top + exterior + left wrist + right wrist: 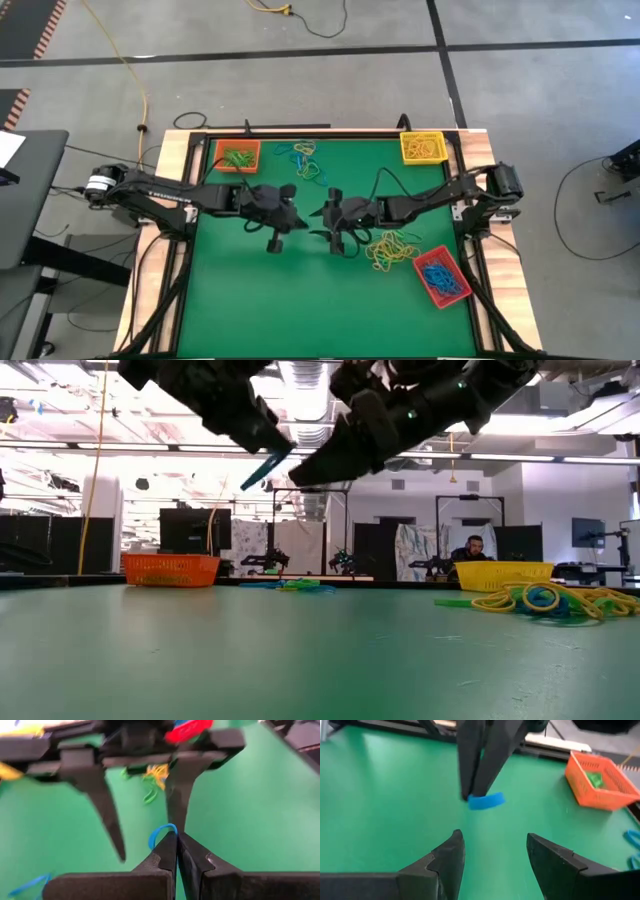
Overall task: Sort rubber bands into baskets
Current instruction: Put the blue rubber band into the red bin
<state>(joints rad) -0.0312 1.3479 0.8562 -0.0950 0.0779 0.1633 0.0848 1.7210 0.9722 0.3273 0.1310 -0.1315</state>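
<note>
Green felt covers the wooden-framed table (300, 290), and three shallow plastic baskets sit on it in the high view: an orange rectangular basket (237, 157) at upper left holding green rubber bands (238, 158), a yellow basket (422, 147) at upper right holding yellow bands, and a red basket (441, 277) at lower right holding blue bands. Loose mixed bands lie in one pile (305, 160) near the top centre and another (391, 249) just beside the red basket. At centre frame the left gripper (297, 217) is clamped on a thin blue rubber band (161, 833), held above the felt. Facing it, the right gripper (322, 212) has its fingers spread wide and holds nothing.
</note>
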